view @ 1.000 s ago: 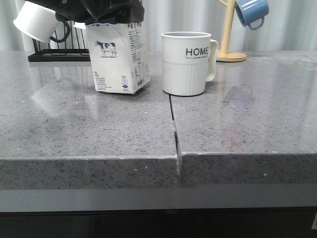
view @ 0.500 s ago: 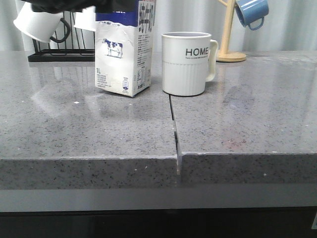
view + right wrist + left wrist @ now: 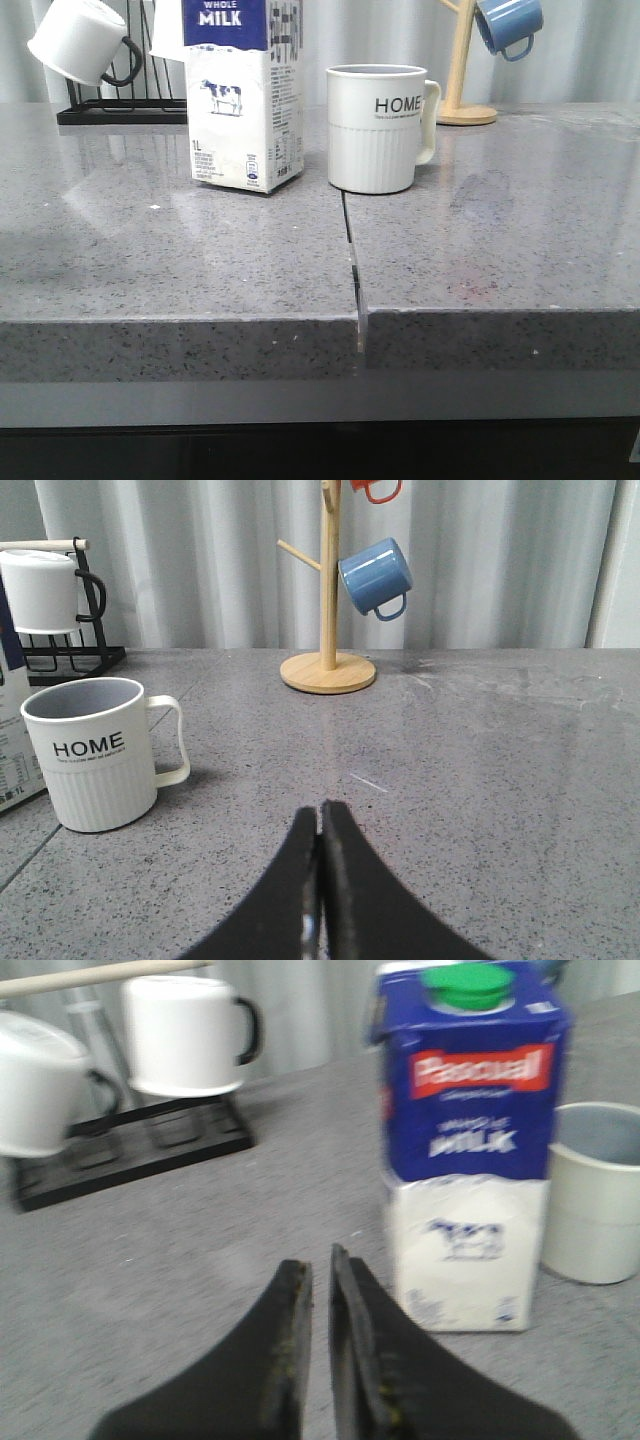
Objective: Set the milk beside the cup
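Note:
The milk (image 3: 243,100), a tall white carton with a blue "WHOLE MILK" band and a cow picture, stands upright on the grey counter just left of the cup (image 3: 378,128), a white ribbed mug marked "HOME", a small gap between them. In the left wrist view the milk (image 3: 468,1160) and the cup (image 3: 598,1195) stand beyond my left gripper (image 3: 320,1255), which is empty, its jaws nearly together, apart from the carton. My right gripper (image 3: 320,810) is shut and empty over bare counter, right of the cup (image 3: 95,755). Neither gripper shows in the front view.
A black rack (image 3: 120,110) with white black-handled mugs (image 3: 75,42) stands behind the milk at the back left. A wooden mug tree (image 3: 328,580) with a blue mug (image 3: 375,577) stands at the back right. A seam (image 3: 352,260) splits the counter.
My left arm, which was over the top of the milk, has drawn away out of the front view. The carton went from tilted to standing upright by itself beside the cup.

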You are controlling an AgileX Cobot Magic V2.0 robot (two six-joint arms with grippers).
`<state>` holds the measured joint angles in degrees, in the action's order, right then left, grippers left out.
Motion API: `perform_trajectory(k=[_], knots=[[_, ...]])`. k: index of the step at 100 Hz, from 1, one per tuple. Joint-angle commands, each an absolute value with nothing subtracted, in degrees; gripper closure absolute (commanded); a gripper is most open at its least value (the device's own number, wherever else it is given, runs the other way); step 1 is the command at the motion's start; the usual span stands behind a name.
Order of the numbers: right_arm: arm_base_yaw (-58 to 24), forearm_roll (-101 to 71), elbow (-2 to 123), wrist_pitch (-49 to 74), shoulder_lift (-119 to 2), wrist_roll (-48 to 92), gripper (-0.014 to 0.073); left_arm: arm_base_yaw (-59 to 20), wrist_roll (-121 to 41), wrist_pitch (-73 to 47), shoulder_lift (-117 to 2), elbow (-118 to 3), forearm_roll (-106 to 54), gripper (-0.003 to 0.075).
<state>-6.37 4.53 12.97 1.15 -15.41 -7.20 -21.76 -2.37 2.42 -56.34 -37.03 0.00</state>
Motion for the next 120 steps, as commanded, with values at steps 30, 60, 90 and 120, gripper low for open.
perform_trajectory(k=[30, 60, 90, 120], knots=[[-6.11, 4.67, 14.43, -3.63, -15.83, -7.16, 0.066, -8.25, 0.0, -13.37, -37.5, -37.21, -0.75, 0.0741], [-6.11, 4.67, 14.43, -3.63, -15.83, -7.16, 0.066, -5.11, 1.11, -12.43, -26.23, -27.56, -1.71, 0.0741], [-6.11, 4.67, 14.43, -3.63, -15.83, -7.16, 0.066, -4.96, 1.0, -12.63, -14.45, -20.92, 2.97, 0.0741], [-6.11, 4.67, 14.43, -3.63, -15.83, -7.16, 0.066, -4.96, 1.0, -13.24, -3.16, -14.18, 3.09, 0.0741]])
